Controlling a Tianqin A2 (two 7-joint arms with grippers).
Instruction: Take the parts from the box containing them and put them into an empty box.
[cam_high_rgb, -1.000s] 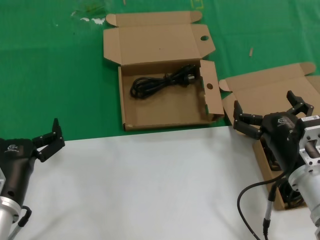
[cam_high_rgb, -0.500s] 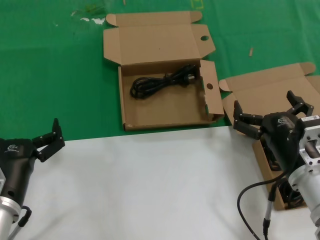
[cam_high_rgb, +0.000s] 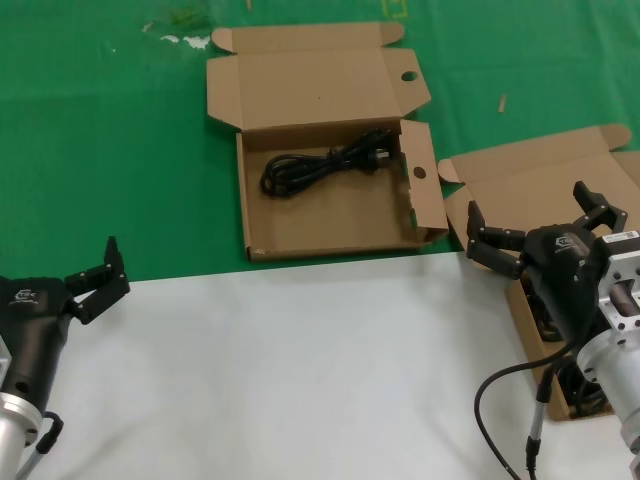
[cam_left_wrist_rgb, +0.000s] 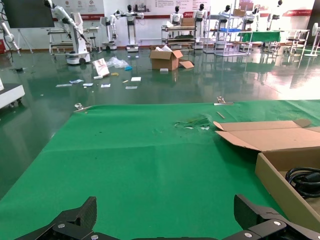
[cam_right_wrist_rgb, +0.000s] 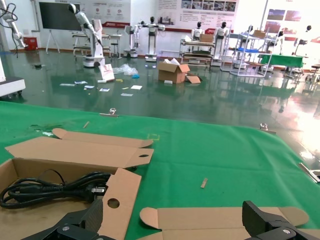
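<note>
The box with round holes (cam_high_rgb: 300, 250) lies open at the back centre with one coiled black power cable (cam_high_rgb: 320, 165) inside. The plain-lidded box (cam_high_rgb: 540, 175) lies open at the right; dark cables (cam_high_rgb: 588, 396) show in it, mostly hidden behind my right arm. My right gripper (cam_high_rgb: 527, 215) is open and empty, hovering over that box's open lid. My left gripper (cam_high_rgb: 97, 278) is open and empty at the left edge, far from both boxes. In the right wrist view, the holed flap (cam_right_wrist_rgb: 117, 195), the cable (cam_right_wrist_rgb: 55, 187) and the plain lid (cam_right_wrist_rgb: 215, 220) show beyond the gripper (cam_right_wrist_rgb: 172, 220).
A white sheet (cam_high_rgb: 300, 370) covers the near table and a green mat (cam_high_rgb: 100, 150) the far part. White scraps (cam_high_rgb: 185, 40) lie at the mat's back left. My right arm's black hose (cam_high_rgb: 500, 400) loops over the white sheet.
</note>
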